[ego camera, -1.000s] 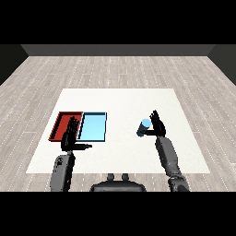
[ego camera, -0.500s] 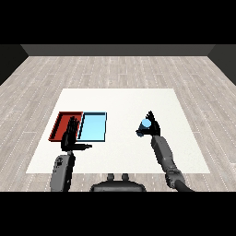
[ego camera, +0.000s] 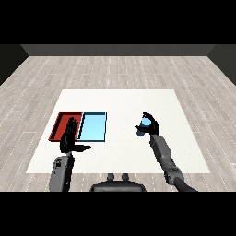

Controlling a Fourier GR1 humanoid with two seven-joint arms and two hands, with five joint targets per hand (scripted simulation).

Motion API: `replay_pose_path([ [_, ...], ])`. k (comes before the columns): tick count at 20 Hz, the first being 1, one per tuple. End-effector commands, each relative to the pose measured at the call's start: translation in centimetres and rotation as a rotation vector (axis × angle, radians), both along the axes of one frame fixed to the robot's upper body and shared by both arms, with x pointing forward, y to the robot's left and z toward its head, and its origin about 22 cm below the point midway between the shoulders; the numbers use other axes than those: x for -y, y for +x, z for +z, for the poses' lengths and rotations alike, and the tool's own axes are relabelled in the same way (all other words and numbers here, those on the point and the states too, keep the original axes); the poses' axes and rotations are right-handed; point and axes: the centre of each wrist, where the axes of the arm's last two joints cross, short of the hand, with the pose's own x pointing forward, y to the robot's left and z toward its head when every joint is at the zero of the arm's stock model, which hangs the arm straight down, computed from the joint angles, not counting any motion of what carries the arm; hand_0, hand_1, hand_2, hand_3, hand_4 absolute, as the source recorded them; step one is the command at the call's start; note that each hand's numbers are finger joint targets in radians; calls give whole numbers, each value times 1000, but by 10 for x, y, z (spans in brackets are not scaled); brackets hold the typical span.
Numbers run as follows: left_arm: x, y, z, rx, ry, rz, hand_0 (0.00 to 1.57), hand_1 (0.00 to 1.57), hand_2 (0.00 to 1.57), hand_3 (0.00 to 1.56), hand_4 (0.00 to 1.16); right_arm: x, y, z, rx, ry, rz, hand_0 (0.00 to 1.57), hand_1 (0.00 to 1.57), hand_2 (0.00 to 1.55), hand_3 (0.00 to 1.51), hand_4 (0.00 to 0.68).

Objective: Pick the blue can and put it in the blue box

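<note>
1. The can [ego camera: 142, 127], well right of the blue tray [ego camera: 92, 127], may slip on the way across the table, though the right hand [ego camera: 150, 125] curls round its far and right sides.
2. The left hand [ego camera: 70, 137] hangs with straight fingers over the near rim of the red tray [ego camera: 62, 121] and could get in the way.

Open bench between the right robot hand and the trays

The right robot hand [ego camera: 150, 126], curled round the blue can [ego camera: 143, 128], stands well apart from the light blue tray [ego camera: 93, 126], with bare white bench [ego camera: 123, 108] between them and nothing standing there. The left robot hand [ego camera: 70, 137], fingers straight, overlaps the near edge of the red tray [ego camera: 62, 120] and lies just beside the light blue tray's near left corner, crowding that side.
</note>
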Motion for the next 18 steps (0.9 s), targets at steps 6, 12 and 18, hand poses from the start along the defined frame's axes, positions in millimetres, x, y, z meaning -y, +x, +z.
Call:
replay_pose_path([
  [6,10,5,-18,-1,-18,-7,0,0,0,0,0,-21,17,5,-11,-94,-16,1533,1533,1487,1454,597],
  [12,-9,12,2,1,32,4,0,0,0,0,0,-35,19,52,55,-98,34,1481,1481,1472,1438,619],
  [18,6,3,8,-14,51,-60,0,0,0,0,0,-60,31,93,183,-128,109,1449,1449,1471,1444,629],
])
